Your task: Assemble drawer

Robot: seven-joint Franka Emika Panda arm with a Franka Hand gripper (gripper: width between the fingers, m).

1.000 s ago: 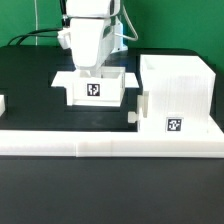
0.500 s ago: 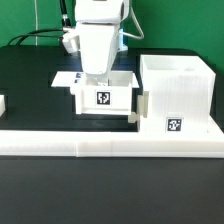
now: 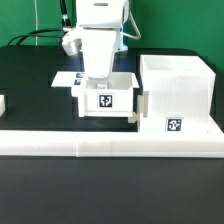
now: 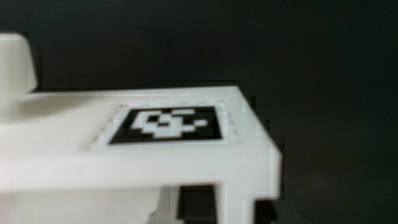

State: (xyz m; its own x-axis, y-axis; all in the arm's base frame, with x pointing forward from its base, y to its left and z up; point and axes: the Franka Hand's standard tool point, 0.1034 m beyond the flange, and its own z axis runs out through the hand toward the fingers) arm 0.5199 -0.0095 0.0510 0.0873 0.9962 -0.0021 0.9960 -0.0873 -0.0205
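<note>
A black table top (image 3: 30, 85) is seen in the exterior view, with a long low white border bar (image 3: 110, 143) running across it. At the exterior view's far left, a small white piece (image 3: 2, 103) is cut off by the frame edge. A flat white marker board (image 3: 68, 77) lies on the table left of centre, mostly hidden.

In the centre, a white open-top tray box (image 3: 105, 99) is held at its back wall, a black-and-white square marker shown on its front face. The white gripper (image 3: 97, 76) reaches down into it from above; its fingers are hidden behind the arm body and tray, so their spread cannot be told from this view.

To the exterior view's right, the large cube-shaped housing (image 3: 178, 95) stands open at the top, close beside the tray, with a square marker low on its front. A small knob (image 3: 137, 117) is seen between tray and housing.

In the wrist view, a white tray wall (image 4: 107, 165) with a blurred square marker (image 4: 169, 124) is shown against black.
</note>
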